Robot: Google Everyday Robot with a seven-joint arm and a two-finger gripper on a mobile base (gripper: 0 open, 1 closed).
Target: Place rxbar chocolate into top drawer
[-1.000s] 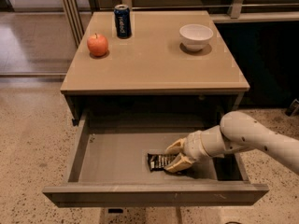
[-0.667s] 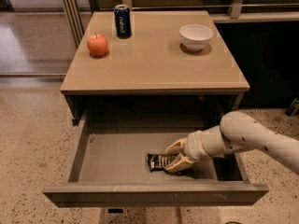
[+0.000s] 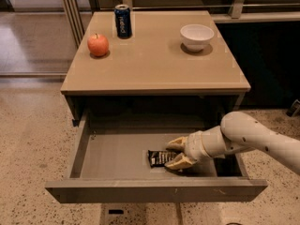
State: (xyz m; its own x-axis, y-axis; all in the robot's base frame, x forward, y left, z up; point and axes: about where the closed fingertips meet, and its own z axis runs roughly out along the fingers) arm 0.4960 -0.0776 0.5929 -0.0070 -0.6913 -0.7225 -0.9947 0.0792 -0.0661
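Observation:
The top drawer (image 3: 117, 156) is pulled out under the table, with its grey floor showing. The rxbar chocolate (image 3: 159, 157), in a black wrapper with white lettering, lies flat on the drawer floor near the middle. My gripper (image 3: 177, 153) reaches into the drawer from the right, low over the floor. Its two tan fingers (image 3: 176, 143) stand spread apart, with the bar's right end between them. The lower finger touches or overlaps the bar's edge.
On the table top (image 3: 154, 55) stand a dark blue can (image 3: 123, 21) at the back, a red apple (image 3: 98, 45) at the left and a white bowl (image 3: 197, 35) at the right. The drawer's front panel (image 3: 154, 191) juts out over the speckled floor.

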